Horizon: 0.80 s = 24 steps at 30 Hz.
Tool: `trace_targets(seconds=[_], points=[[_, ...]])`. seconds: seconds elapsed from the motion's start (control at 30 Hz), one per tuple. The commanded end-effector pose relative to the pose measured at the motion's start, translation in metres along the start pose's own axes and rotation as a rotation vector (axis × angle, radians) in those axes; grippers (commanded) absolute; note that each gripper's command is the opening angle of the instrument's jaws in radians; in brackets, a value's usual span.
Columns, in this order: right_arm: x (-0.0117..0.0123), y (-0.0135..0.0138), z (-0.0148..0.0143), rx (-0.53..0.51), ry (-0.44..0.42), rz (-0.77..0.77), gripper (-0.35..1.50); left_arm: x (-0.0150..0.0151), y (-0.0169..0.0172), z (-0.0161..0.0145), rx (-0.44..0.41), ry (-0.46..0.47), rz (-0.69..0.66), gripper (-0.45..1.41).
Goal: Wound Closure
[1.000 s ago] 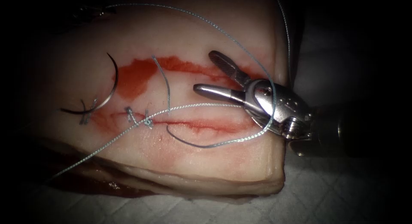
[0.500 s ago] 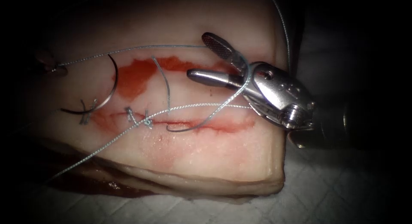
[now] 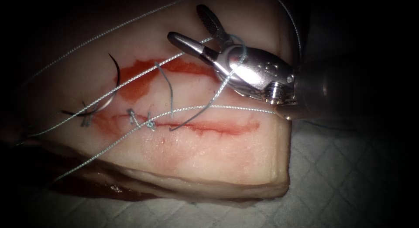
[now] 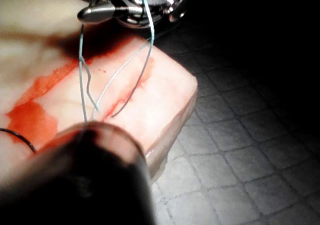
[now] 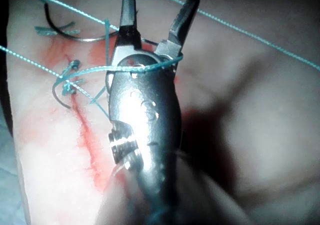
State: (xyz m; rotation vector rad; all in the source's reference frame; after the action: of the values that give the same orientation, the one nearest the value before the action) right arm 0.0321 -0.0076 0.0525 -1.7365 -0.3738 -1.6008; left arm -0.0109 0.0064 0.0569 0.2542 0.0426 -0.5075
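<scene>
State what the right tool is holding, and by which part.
Nothing: the right tool has its jaws open, with thread looped around its wrist, not gripped. The needle lies free on the tissue, left of the cut.

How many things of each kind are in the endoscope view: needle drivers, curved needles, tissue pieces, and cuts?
Needle driver: 1, end effector open, gripping nothing, thread looped around it
Curved needle: 1, held by no tool, lying on the tissue near the cut's left end
Tissue: 1
Cut: 1
Total: 4
</scene>
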Motion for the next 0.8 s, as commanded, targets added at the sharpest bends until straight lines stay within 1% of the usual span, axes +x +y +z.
trace_targets(seconds=[0.03, 0.13, 0.23, 0.33, 0.43, 0.5, 0.57, 0.7, 0.77, 0.8], points=[[0.0006, 0.0007, 0.0011, 0.011, -0.005, -0.007, 0.69, -0.0003, -0.0006, -0.0001, -0.006, 0.004, 0.003, -0.45], [0.0009, 0.0008, 0.0009, -0.009, 0.0, -0.023, 0.72, 0.0006, -0.0012, -0.0026, -0.014, 0.024, 0.004, -0.45], [0.0012, 0.0007, 0.0008, -0.013, 0.019, -0.03, 0.74, 0.0013, -0.0007, -0.0055, -0.041, 0.035, 0.005, -0.45], [0.0015, 0.0006, 0.0008, -0.014, 0.026, -0.033, 0.74, 0.0019, -0.0004, -0.0075, -0.053, 0.033, 0.005, -0.45], [0.0016, 0.0005, 0.0009, -0.017, 0.028, -0.039, 0.74, 0.0024, -0.0013, -0.0085, -0.054, 0.032, 0.009, -0.45], [0.0016, 0.0004, 0.0008, -0.016, 0.034, -0.04, 0.82, 0.0023, -0.0023, -0.0089, -0.058, 0.036, 0.02, -0.45], [0.0017, 0.0004, 0.0007, -0.02, 0.048, -0.054, 0.86, 0.0022, -0.0033, -0.0091, -0.057, 0.035, 0.037, -0.45], [0.0024, 0.0002, 0.0005, -0.027, 0.073, -0.085, 0.86, 0.0021, -0.0048, -0.0102, -0.03, 0.02, 0.066, -0.45], [0.0028, 0.0002, 0.0005, -0.027, 0.08, -0.096, 0.86, 0.0015, -0.0051, -0.0115, -0.002, 0.008, 0.081, -0.45], [0.0031, 0.0002, 0.0005, -0.028, 0.084, -0.11, 0.82, 0.0012, -0.0052, -0.0122, 0.012, -0.001, 0.085, -0.45]])
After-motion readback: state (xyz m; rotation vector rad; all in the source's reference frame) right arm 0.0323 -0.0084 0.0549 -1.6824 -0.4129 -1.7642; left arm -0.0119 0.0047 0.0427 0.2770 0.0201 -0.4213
